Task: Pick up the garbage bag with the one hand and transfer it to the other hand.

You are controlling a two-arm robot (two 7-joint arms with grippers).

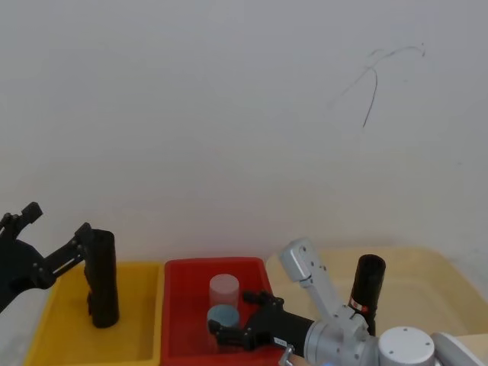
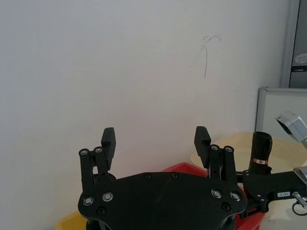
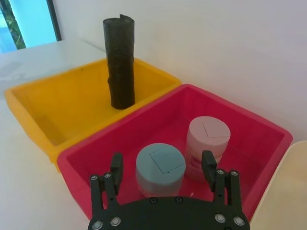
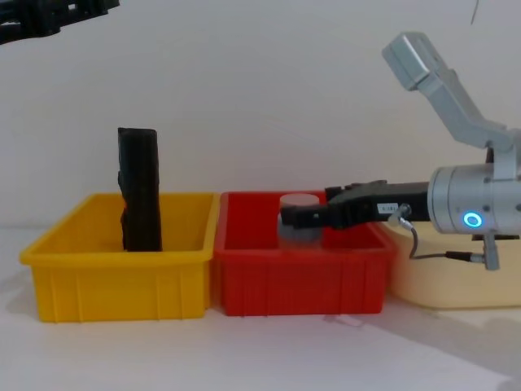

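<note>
The garbage bag, a thick black roll with a red-and-white band, stands upright in the cream bin at the right; the left wrist view has the garbage bag too. My right gripper on the silver arm reaches left over the red bin, away from the bag. It is open, and in its wrist view the right gripper hovers just above a blue-lidded jar. My left gripper is raised over the yellow bin, open and holding nothing, as the left gripper shows in its wrist view.
A slimmer plain black roll stands in the yellow bin, well below the left gripper's fingers. A pink-lidded jar stands beside the blue one in the red bin. The three bins sit side by side against a white wall.
</note>
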